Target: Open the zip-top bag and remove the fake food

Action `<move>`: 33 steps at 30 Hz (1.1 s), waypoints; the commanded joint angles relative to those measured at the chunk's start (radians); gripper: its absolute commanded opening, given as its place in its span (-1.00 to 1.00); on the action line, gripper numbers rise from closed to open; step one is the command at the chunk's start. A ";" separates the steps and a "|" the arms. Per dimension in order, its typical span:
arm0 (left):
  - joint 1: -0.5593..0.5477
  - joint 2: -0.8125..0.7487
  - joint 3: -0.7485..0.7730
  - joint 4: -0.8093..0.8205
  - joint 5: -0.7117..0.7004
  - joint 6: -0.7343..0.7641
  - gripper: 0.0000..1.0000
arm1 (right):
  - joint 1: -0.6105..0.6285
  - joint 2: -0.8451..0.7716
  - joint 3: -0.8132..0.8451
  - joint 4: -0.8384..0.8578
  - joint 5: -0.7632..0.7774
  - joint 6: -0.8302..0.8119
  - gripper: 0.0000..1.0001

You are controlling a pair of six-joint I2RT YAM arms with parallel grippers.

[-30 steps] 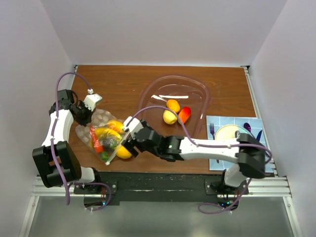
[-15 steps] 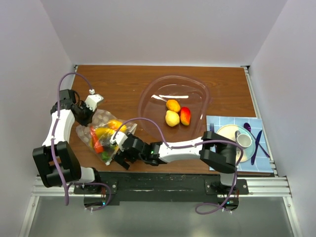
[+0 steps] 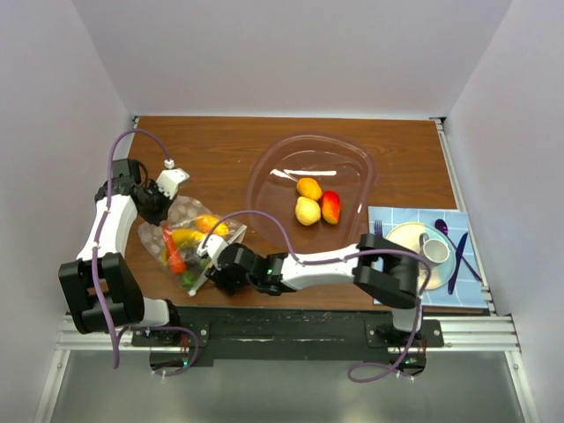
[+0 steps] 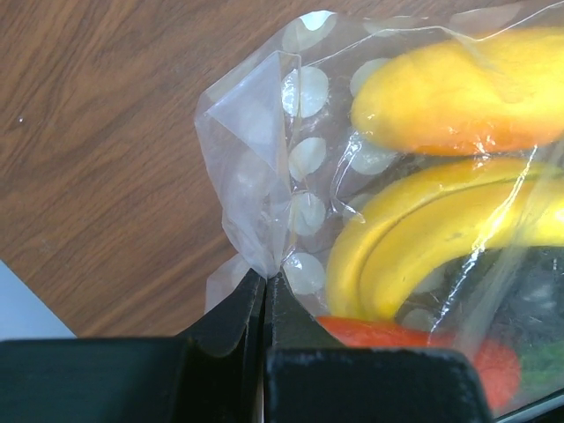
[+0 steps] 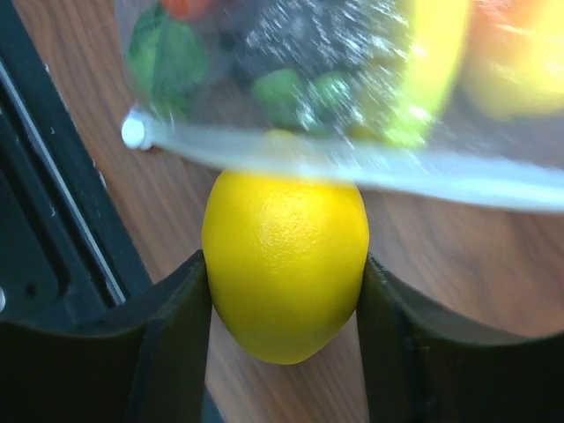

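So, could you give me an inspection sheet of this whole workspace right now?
Surface: brown wooden table.
Job's things: clear polka-dot plastic bag holding toy food; yellow toy lemon just outside its zip edge; three toy fruits in the clear pinkish bowl.
Clutter: blue checked mat with plate, cup, cutlery.
Hands: left hand shut on the bag's corner; right hand gripping the lemon.
Cables: purple cables looping over the table.
Surroundings: plain white walls.

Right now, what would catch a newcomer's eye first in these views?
A bright yellow lemon gripped by the right tool, at the zip edge of the polka-dot zip-top bag near the table's front edge. The bag, stuffed with colourful fake food, has its far corner pinched in the left tool.
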 commanded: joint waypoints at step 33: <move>-0.065 -0.015 -0.052 0.072 -0.070 -0.047 -1.00 | -0.281 -0.438 -0.039 -0.203 0.163 -0.009 0.97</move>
